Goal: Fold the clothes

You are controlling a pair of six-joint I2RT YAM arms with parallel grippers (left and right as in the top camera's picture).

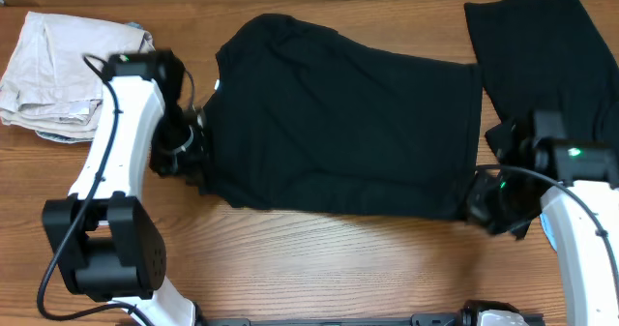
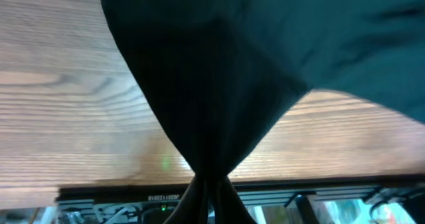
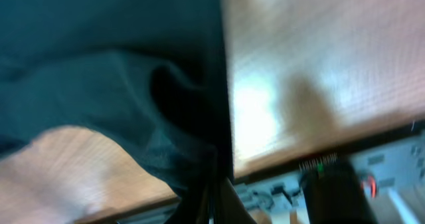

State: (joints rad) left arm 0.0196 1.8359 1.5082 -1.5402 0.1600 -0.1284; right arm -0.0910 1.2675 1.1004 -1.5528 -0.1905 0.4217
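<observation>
**T-shirt (image 1: 338, 123) pinched at both ends**

I see the black T-shirt spread mid-table (image 1: 319, 258), its near edge lifted. My left gripper (image 1: 193, 157) is clenched on its left edge. My right gripper (image 1: 481, 198) is clenched on its near right corner.

beige cloth (image 1: 53, 74): crumpled, far-left corner | table (image 1: 319, 258): wood grain

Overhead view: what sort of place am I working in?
Probably a robot test bench for laundry folding: a wooden table, a black T-shirt spread on it, a beige cloth pile in one corner, and the left arm and right arm.
</observation>
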